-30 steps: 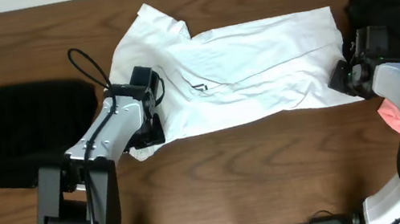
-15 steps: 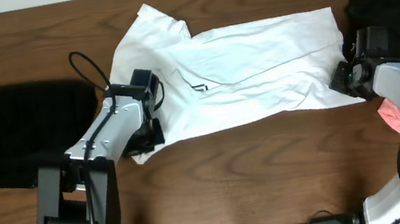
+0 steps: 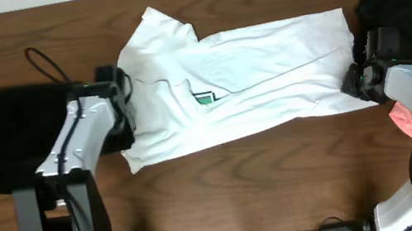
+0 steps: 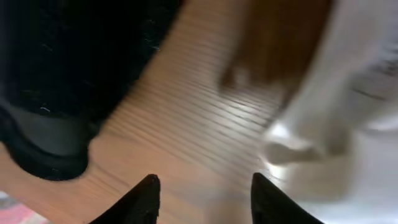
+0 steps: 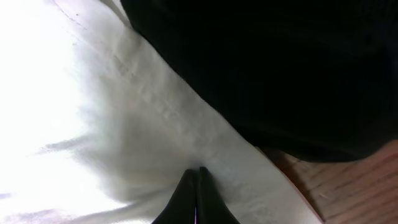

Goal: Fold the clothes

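The white T-shirt point(image 3: 258, 73) lies spread across the table's middle, with a small green print point(image 3: 204, 97) showing. My left gripper point(image 3: 122, 132) is open and empty at the shirt's left edge. In the left wrist view its fingers point(image 4: 204, 180) hang over bare wood, between a black garment point(image 4: 62, 50) and the shirt point(image 4: 367, 155). My right gripper point(image 3: 354, 82) is shut on the shirt's right hem. In the right wrist view its tips point(image 5: 196, 169) are pressed together in white fabric point(image 5: 93, 93).
A folded black garment point(image 3: 21, 138) lies at the left. A crumpled black garment point(image 3: 406, 6) lies at the back right and also shows in the right wrist view point(image 5: 280, 62). A pink garment point(image 3: 402, 118) lies beside the right arm. Bare wood shows along the front.
My left arm has swung left and its gripper is at the shirt's left edge. The shirt's left part has shifted left and the green print now shows. The right arm has not moved.
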